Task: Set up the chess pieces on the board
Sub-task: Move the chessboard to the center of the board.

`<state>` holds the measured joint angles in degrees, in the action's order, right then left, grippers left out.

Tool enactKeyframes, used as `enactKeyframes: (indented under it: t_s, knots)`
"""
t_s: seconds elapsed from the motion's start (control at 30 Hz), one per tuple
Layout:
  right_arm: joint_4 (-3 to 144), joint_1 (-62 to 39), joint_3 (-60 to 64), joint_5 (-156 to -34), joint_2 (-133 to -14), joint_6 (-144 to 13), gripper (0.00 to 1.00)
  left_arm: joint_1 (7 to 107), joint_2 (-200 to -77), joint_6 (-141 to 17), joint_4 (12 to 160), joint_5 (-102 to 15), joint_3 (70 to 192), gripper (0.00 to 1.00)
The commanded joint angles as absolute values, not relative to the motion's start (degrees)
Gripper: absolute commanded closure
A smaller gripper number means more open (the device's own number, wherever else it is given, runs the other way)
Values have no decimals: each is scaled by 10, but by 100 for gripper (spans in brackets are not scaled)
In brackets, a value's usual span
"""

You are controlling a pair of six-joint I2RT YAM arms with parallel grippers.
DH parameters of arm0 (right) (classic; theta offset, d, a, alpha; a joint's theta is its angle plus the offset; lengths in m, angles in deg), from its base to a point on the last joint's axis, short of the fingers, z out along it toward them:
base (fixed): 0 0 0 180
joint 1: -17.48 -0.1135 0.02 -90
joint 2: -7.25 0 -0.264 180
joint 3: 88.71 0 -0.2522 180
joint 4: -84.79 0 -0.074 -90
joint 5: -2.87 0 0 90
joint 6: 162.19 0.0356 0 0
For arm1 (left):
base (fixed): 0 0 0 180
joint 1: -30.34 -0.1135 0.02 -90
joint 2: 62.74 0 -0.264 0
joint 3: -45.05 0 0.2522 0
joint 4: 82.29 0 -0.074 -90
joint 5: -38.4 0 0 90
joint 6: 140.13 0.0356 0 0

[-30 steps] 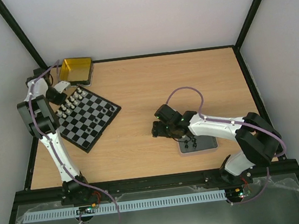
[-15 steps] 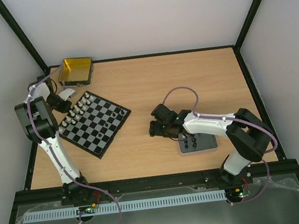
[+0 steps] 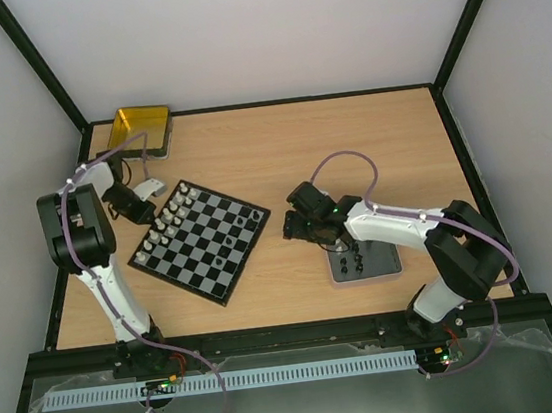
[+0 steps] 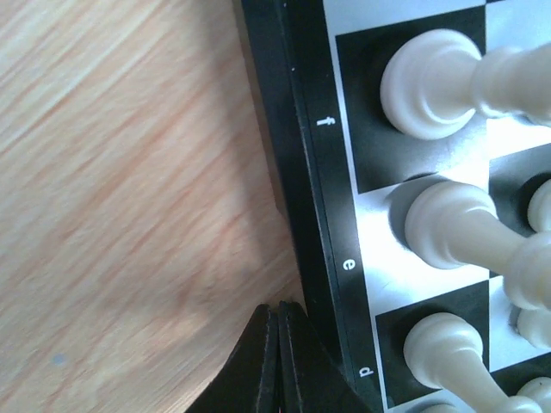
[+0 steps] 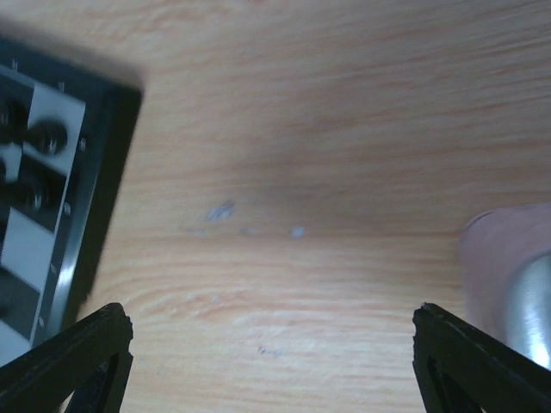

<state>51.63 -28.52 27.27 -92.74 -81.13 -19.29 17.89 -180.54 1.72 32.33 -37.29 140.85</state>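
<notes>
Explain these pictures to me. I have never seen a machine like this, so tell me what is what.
These are two small robot arms bolted at the near edge of a wooden table. The wide picture looks down from above and behind them. The other two pictures come from a camera on each wrist.

On the table lie a chequered board with white pieces along one edge, a grey tray holding black pieces, and a gold tin at the far corner.

The left fingers are closed together, holding nothing, right beside the board's rim. The right fingers are spread wide over bare wood between board and tray, also empty.
</notes>
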Motion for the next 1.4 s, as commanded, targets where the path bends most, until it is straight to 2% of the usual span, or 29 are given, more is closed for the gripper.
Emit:
enactKeyframes:
  t_s: [0.0, 0.2, 0.4, 0.47, 0.5, 1.37]
  knots:
    - [514, -245, 290, -915, -796, -188, 16, 205, -1813, 17, 314, -367, 1363, 98]
    - [518, -226, 287, -915, -818, -188, 33, 240, -1781, 14, 334, -368, 1314, 98]
    - [502, -225, 277, -906, -844, -199, 56, 264, -1757, 15, 346, -368, 1277, 98]
    - [500, -225, 277, -907, -851, -202, 58, 270, -1749, 16, 346, -366, 1269, 98]
    - [498, -225, 277, -904, -855, -204, 63, 273, -1745, 18, 346, -365, 1265, 98]
    - [487, -201, 221, -891, -941, -244, 65, 345, -1668, 74, 290, -350, 1177, 98]
